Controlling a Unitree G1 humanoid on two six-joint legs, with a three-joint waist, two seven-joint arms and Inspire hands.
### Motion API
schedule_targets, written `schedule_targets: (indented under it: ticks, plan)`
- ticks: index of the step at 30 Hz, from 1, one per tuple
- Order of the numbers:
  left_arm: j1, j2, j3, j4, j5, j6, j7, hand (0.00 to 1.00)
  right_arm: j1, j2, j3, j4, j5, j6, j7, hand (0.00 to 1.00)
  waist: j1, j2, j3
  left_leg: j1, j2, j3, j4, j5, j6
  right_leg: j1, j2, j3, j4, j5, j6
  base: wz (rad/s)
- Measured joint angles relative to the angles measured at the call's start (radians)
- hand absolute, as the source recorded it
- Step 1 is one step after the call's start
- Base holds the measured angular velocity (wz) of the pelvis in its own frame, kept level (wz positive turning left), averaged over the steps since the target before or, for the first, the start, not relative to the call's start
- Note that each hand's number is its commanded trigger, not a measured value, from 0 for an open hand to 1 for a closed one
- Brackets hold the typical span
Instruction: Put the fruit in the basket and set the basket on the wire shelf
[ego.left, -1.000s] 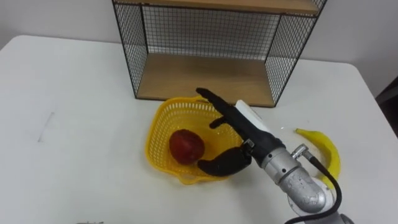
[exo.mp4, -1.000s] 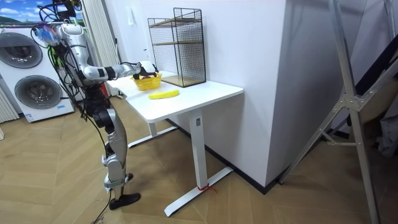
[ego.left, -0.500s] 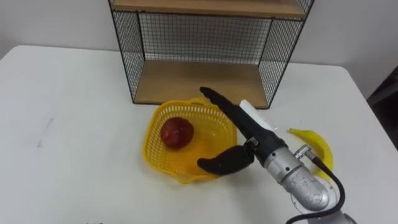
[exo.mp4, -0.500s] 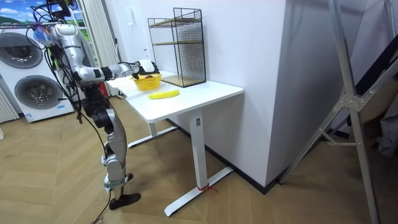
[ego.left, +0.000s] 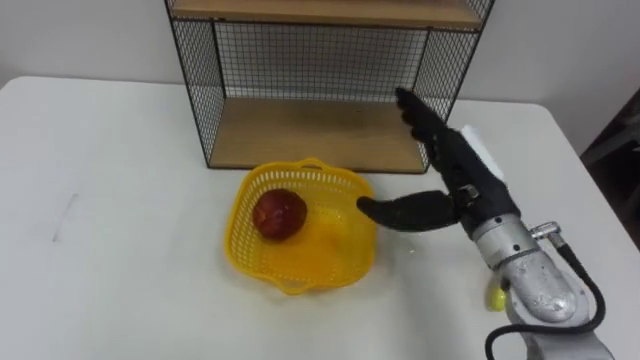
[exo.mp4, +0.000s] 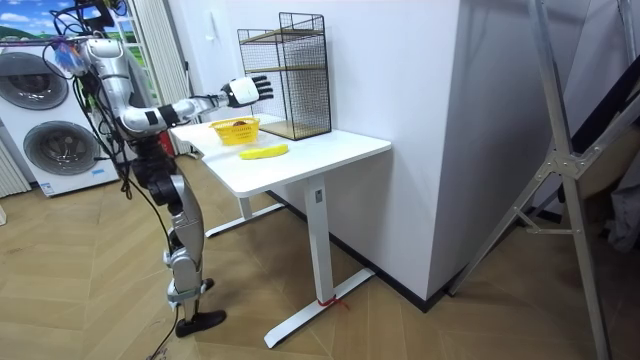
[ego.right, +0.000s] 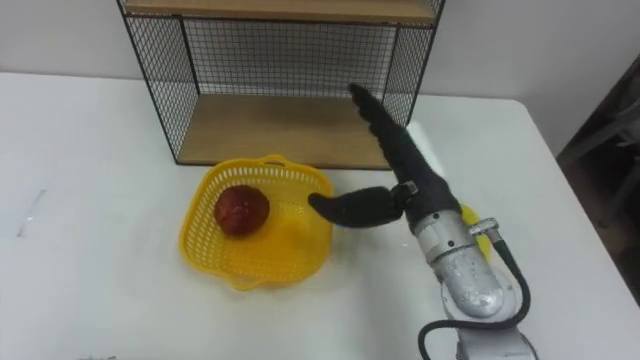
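- Right hand (ego.left: 458, 178) hovered right of the yellow basket (ego.left: 255, 262), fingers spread, empty.
- Red apple (ego.left: 279, 213) sat inside the basket.
- Banana (exo.mp4: 263, 152) lay right of the basket, under that arm, so the right hand was nearer.

Basket (ego.left: 300, 262): bright yellow, open lattice pattern. Apple (ego.left: 280, 213): dark red. Banana (exo.mp4: 263, 152): yellow. Wire shelf (ego.left: 195, 110): black grid mesh w/ light-brown wood boards. Table (ego.left: 120, 200): plain white. Right hand (ego.left: 462, 188): black fingers & palm, white back. Floor (exo.mp4: 400, 320): brown wood-plank pattern.
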Motion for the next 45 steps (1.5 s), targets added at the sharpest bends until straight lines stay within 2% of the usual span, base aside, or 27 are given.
schedule_targets:
  ticks: [5, 8, 11, 15, 17, 19, 23, 29, 32, 37, 39, 42, 45]
  plan:
    - [0.008, 0.000, 0.011, 0.000, 0.000, -0.010, 0.006, 0.00, 0.000, -0.002, -0.018, 0.007, -0.015, -0.036, -0.151, 0.00, -0.017, 0.006, -0.0002, 0.000, 0.000, 0.004, 0.000, 0.000, 0.000, -0.002, 0.001, 0.008, 0.000, 0.000, 0.000, -0.02]
    - [0.009, -0.001, 0.043, 0.000, 0.001, -0.008, 0.003, 0.00, 0.000, -0.002, -0.020, 0.060, -0.038, -0.038, -0.240, 0.00, -0.024, 0.009, 0.0006, 0.010, 0.001, 0.013, -0.003, 0.000, 0.000, 0.007, 0.001, 0.010, 0.000, 0.000, 0.000, -0.08]
    - [0.009, -0.002, 0.061, 0.000, 0.001, -0.007, 0.003, 0.00, 0.001, -0.005, -0.024, 0.125, -0.052, -0.038, -0.286, 0.00, -0.027, 0.009, 0.0008, 0.016, 0.000, 0.017, -0.007, 0.000, 0.000, 0.010, 0.001, 0.012, -0.001, 0.000, 0.000, -0.05]
    - [0.009, -0.002, 0.089, -0.002, 0.000, 0.023, 0.004, 0.00, 0.005, -0.007, -0.036, 0.212, -0.059, -0.032, -0.325, 0.00, -0.028, 0.009, 0.0008, 0.023, 0.001, 0.022, -0.013, 0.000, 0.000, 0.007, 0.003, 0.023, -0.001, 0.000, 0.000, -0.05]
    - [0.009, -0.003, 0.089, -0.003, 0.000, 0.037, 0.002, 0.00, 0.007, -0.006, -0.044, 0.243, -0.064, -0.028, -0.330, 0.00, -0.031, 0.008, -0.0005, 0.024, 0.001, 0.022, -0.014, 0.000, 0.000, 0.005, 0.003, 0.023, -0.001, 0.000, 0.000, 0.00]
    - [0.009, -0.003, 0.089, -0.005, 0.000, 0.053, 0.001, 0.00, 0.007, -0.009, -0.051, 0.253, -0.067, -0.002, -0.337, 0.00, -0.030, 0.005, -0.0025, 0.023, 0.001, 0.023, -0.014, 0.000, 0.000, 0.004, 0.003, 0.022, -0.001, 0.000, 0.000, 0.00]
    - [0.008, -0.003, 0.089, -0.009, 0.000, 0.071, 0.001, 0.00, 0.007, -0.012, -0.051, 0.260, -0.077, 0.004, -0.352, 0.00, -0.031, 0.003, -0.0041, 0.025, 0.001, 0.023, -0.015, 0.000, 0.000, 0.004, 0.003, 0.021, -0.002, 0.000, 0.000, 0.00]
    - [0.009, -0.003, 0.088, -0.010, -0.002, 0.072, 0.002, 0.00, 0.007, -0.012, -0.049, 0.306, -0.112, 0.012, -0.353, 0.00, -0.033, -0.005, -0.0055, 0.025, 0.001, 0.022, -0.010, 0.000, 0.000, 0.006, 0.002, 0.020, -0.002, 0.000, 0.000, 0.00]
    - [0.012, -0.002, 0.088, -0.010, -0.007, 0.072, 0.003, 0.00, 0.010, -0.012, -0.049, 0.326, -0.143, 0.028, -0.348, 0.00, -0.034, -0.005, -0.0053, 0.024, 0.001, 0.020, -0.011, 0.000, 0.000, 0.015, 0.001, 0.020, -0.002, 0.000, 0.000, 0.00]
    - [0.016, -0.002, 0.087, -0.011, -0.007, 0.075, 0.003, 0.00, 0.017, -0.012, -0.049, 0.343, -0.146, 0.034, -0.333, 0.00, -0.049, -0.009, -0.0051, 0.025, 0.001, 0.018, -0.008, 0.000, 0.000, 0.013, 0.001, 0.019, -0.001, 0.000, 0.000, 0.02]
    - [0.015, -0.001, 0.087, -0.011, -0.008, 0.080, 0.004, 0.00, 0.016, -0.012, -0.049, 0.388, -0.147, 0.035, -0.327, 0.00, -0.049, -0.012, -0.0036, 0.027, 0.001, 0.018, -0.008, 0.000, 0.000, 0.017, 0.002, 0.023, -0.002, 0.000, 0.000, 0.00]
    - [0.013, 0.000, 0.088, -0.015, -0.014, 0.082, 0.006, 0.00, 0.018, -0.012, -0.039, 0.459, -0.146, 0.056, -0.303, 0.00, -0.045, -0.022, -0.0005, 0.025, 0.001, 0.021, -0.008, 0.000, 0.000, 0.011, 0.002, 0.022, -0.001, 0.000, 0.000, -0.05]
    - [0.021, 0.001, 0.112, -0.047, -0.012, 0.097, 0.007, 0.00, 0.018, -0.013, -0.037, 0.516, -0.145, 0.065, -0.278, 0.00, -0.046, -0.031, -0.0006, 0.026, 0.001, 0.024, -0.008, 0.000, 0.000, 0.009, 0.002, 0.024, -0.002, 0.000, 0.000, -0.01]
